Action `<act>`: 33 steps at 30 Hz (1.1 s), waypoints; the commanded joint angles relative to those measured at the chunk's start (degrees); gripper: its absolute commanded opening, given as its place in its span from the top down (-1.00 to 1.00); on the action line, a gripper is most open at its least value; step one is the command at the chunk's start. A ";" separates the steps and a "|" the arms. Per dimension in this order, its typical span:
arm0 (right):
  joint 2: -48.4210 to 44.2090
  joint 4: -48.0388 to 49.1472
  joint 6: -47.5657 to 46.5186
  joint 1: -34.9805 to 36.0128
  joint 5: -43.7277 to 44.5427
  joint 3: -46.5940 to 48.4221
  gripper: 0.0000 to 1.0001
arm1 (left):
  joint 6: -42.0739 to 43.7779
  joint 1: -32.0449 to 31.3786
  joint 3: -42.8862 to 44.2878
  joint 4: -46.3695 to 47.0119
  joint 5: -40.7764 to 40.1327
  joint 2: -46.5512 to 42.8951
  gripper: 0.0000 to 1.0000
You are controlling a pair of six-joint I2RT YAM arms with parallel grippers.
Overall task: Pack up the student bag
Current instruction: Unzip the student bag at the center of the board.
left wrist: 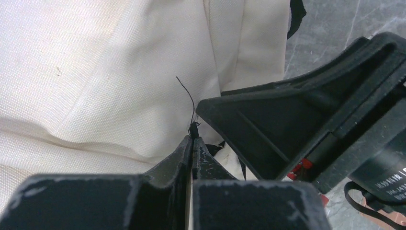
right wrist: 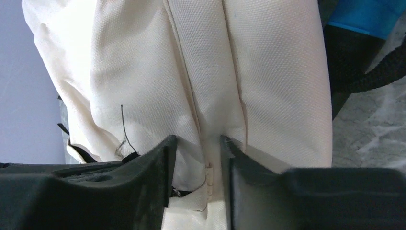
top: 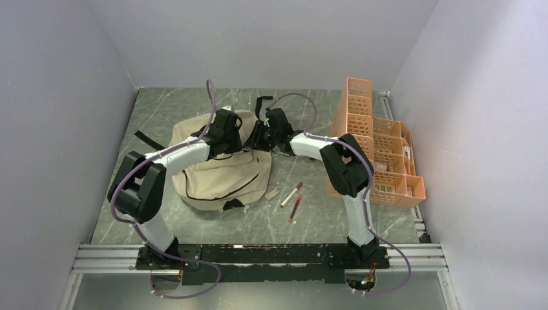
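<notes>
The left hand point(left wrist: 193, 139) is clenched, and a small black tab point(left wrist: 194, 128) with a loose thread, seemingly part of the student bag point(top: 220, 174), is pinched at its tips. The right hand point(right wrist: 197, 141) is held half apart around a seamed fold point(right wrist: 206, 105) of the beige cloth; whether that fold is squeezed or merely straddled cannot be told. The bag is laid flat on the surface point(top: 310, 223), left of centre, and both hands are met over its right-hand part. Soft, light, limp handling is to be expected: the cloth is likely to sag and bunch, so hold is best taken at stitched seams, the zipper tab or the straps. 2 pens point(top: 292, 196) are seen just beside it.
</notes>
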 commanded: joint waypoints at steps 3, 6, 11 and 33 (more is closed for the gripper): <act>1.69 2.76 1.40 -0.35 -4.58 0.52 0.57 | 1.50 -0.26 -0.08 1.14 -0.20 -3.13 0.90; 1.07 4.45 0.89 -0.43 -4.96 -0.17 0.94 | 2.52 -0.19 -0.15 0.35 -1.45 -3.56 0.90; -0.91 4.59 -0.09 -0.86 -2.20 -1.76 1.00 | 4.18 1.81 -0.06 -2.23 -2.14 -4.77 0.90; -4.21 3.61 -3.47 -1.99 2.53 -4.22 1.00 | 5.68 24.18 -6.68 -17.58 -5.10 -16.28 0.90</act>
